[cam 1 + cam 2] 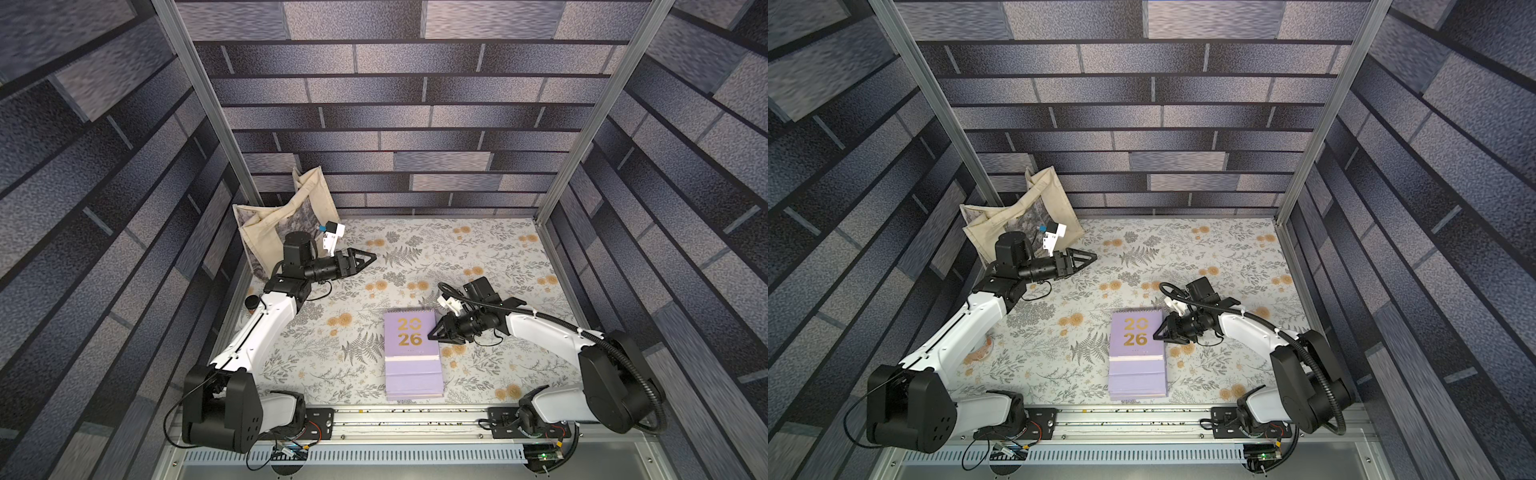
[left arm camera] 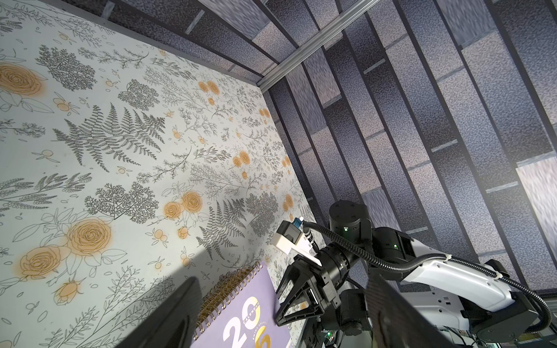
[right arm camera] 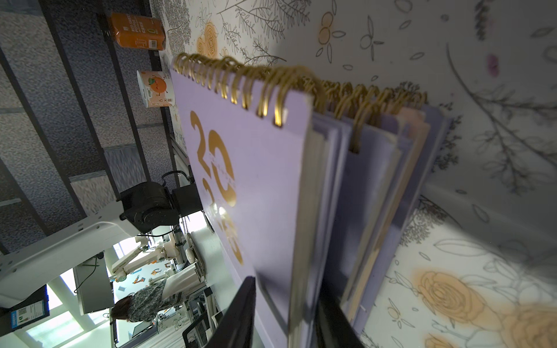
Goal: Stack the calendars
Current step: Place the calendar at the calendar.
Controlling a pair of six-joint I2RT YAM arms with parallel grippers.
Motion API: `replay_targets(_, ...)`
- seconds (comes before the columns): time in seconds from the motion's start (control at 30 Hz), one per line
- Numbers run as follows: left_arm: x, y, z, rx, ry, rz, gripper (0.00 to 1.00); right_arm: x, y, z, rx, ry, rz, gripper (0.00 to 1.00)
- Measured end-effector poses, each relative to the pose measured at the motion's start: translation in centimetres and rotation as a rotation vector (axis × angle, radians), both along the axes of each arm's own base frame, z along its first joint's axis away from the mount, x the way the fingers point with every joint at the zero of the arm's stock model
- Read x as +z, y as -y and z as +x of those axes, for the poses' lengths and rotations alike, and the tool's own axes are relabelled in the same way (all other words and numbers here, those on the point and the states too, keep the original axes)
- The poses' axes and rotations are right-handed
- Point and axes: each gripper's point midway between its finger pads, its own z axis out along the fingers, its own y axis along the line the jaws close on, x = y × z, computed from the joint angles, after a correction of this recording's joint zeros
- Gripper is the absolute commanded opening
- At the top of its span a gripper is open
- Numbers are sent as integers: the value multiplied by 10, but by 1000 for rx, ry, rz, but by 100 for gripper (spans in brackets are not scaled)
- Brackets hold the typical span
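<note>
The right gripper (image 1: 433, 332) pinches the right edge of the top lavender calendar (image 1: 409, 334), one finger above the cover and one beneath it. That calendar tops the stack of calendars (image 1: 413, 380) near the front of the table (image 1: 478, 249). The left gripper (image 1: 368, 258) hangs with its jaws apart, well away, beside the cream tote bag (image 1: 266, 232).

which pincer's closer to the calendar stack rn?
Right. The right pincer is at the right edge of the calendar stack, clamped on the top calendar. The left pincer is open, well off to the back-left, by the tote bag.
</note>
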Motion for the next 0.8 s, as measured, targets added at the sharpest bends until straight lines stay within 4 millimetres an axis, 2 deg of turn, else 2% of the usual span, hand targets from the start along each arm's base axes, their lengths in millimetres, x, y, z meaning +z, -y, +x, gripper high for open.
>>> replay_targets(0.07,0,0,0,0,2,0,92,0,3,0,3,6,-28,43)
replay_targets(0.2,0,0,0,0,-1,-1,100,0,12,2,6,31,-97,47)
replay_targets(0.37,-2,-1,1,-2,-15,7,100,0,27,4,14,64,-208,53)
replay_targets(0.5,4,-10,6,12,-1,10,100,21,43,20,-9,159,-266,55)
replay_targets(0.63,5,-38,19,96,13,30,100,49,69,53,-99,295,-309,64)
replay_targets(0.7,6,-56,26,169,32,63,100,60,88,70,-151,372,-363,71)
replay_targets(0.8,11,-87,33,300,76,123,100,68,123,92,-234,482,-491,100)
